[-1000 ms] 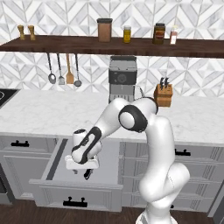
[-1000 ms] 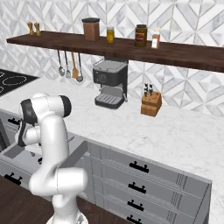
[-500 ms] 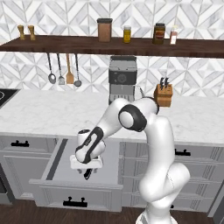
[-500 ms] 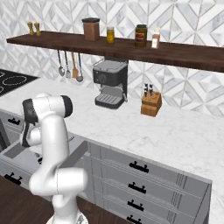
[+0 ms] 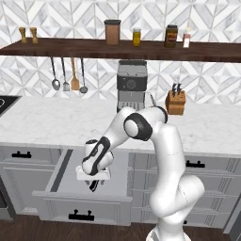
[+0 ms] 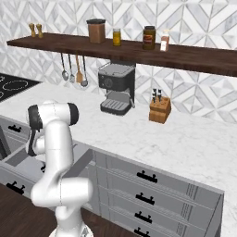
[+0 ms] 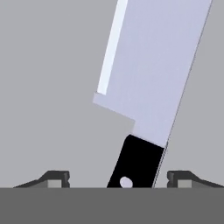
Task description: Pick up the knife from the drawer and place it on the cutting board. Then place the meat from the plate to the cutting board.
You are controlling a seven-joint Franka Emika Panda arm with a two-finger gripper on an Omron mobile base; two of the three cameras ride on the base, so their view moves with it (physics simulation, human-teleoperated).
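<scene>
knife (image 7: 148, 83) | blade points up-view, slightly tilted (handle between fingertips (image 7: 54, 178))

The knife (image 7: 148, 83) lies in the drawer (image 5: 66, 172), handle between the tool's (image 7: 118, 180) fingertips.

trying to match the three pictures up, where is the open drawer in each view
Left base view: the drawer is pulled out at lower left, under the counter, with the gripper lowered into it.
Right base view: at the lower left edge, partly behind the arm.
Hand view: its flat grey floor lies under the knife.
Shared landmark: the coffee machine, in both base views.
</scene>
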